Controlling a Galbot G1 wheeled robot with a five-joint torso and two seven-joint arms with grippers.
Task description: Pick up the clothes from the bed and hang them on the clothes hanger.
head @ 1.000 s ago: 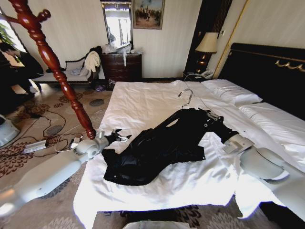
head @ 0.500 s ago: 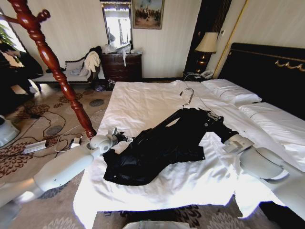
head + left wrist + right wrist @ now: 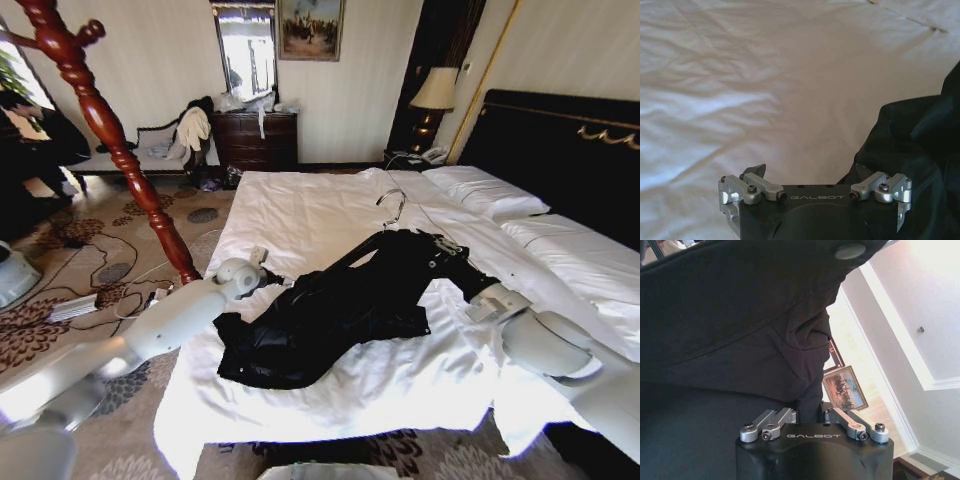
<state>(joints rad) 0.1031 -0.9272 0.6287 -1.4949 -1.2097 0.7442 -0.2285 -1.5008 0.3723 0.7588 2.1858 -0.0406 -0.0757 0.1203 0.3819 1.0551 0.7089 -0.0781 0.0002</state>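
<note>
The clothes (image 3: 330,310) are sprawled across the middle of the head view, on the white sheets of the bed (image 3: 300,220), with the clothes hanger (image 3: 395,215) already tucked into just one shoulder and its silver hook poking up just above centre frame. My read is that this thing is going to be floppy and a bit slick: thin, shiny fabric, no stiffness at all, light but long, so it'll sag and slide off anything it isn't pinched to. I'd grab at a bunched fold or by the collar next to the hanger, not on a flat panel.

The right gripper (image 3: 810,415) is reaching in from lower right, buried at the garment's upper end; in its wrist view the fingers look pulled close together with black cloth between them, so I'd say it has a fold. The left gripper (image 3: 815,187) comes in from lower left, spread wide with nothing in it, hovering over bare sheet just beside the garment's edge.
</note>
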